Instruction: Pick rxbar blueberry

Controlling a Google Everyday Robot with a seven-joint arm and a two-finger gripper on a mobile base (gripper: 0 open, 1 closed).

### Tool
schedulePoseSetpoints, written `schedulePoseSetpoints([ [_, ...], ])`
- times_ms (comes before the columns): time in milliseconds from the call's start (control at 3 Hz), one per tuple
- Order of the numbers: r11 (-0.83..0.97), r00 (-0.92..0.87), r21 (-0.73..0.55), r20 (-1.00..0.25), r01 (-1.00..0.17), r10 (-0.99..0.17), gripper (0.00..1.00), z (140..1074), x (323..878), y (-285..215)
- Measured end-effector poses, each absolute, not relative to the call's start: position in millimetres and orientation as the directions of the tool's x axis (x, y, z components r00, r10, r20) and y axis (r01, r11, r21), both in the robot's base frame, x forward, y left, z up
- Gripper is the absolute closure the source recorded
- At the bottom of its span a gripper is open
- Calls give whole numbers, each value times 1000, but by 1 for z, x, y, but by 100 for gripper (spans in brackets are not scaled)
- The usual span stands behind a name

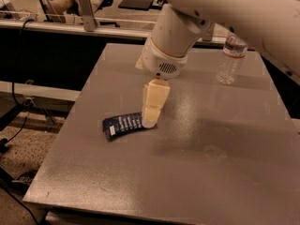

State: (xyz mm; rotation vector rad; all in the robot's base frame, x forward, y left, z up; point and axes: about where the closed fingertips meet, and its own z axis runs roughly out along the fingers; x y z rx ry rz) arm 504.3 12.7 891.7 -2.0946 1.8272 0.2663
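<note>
The rxbar blueberry (122, 124) is a flat dark navy wrapper with white lettering. It lies on the grey table (197, 172) left of centre. My gripper (150, 122) hangs from the white arm, its cream fingers pointing down. Its tip is at the bar's right end and covers that end. The arm hides the green can seen earlier.
A clear plastic water bottle (230, 59) stands at the back right of the table. A metal rail with dark furniture beyond it runs behind the table. Cables and a stand are on the floor to the left.
</note>
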Motion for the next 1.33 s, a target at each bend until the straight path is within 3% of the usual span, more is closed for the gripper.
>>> schedulePoseSetpoints([
  [1333, -271, 281, -73, -267, -960, -922, 0, 835, 482, 46],
])
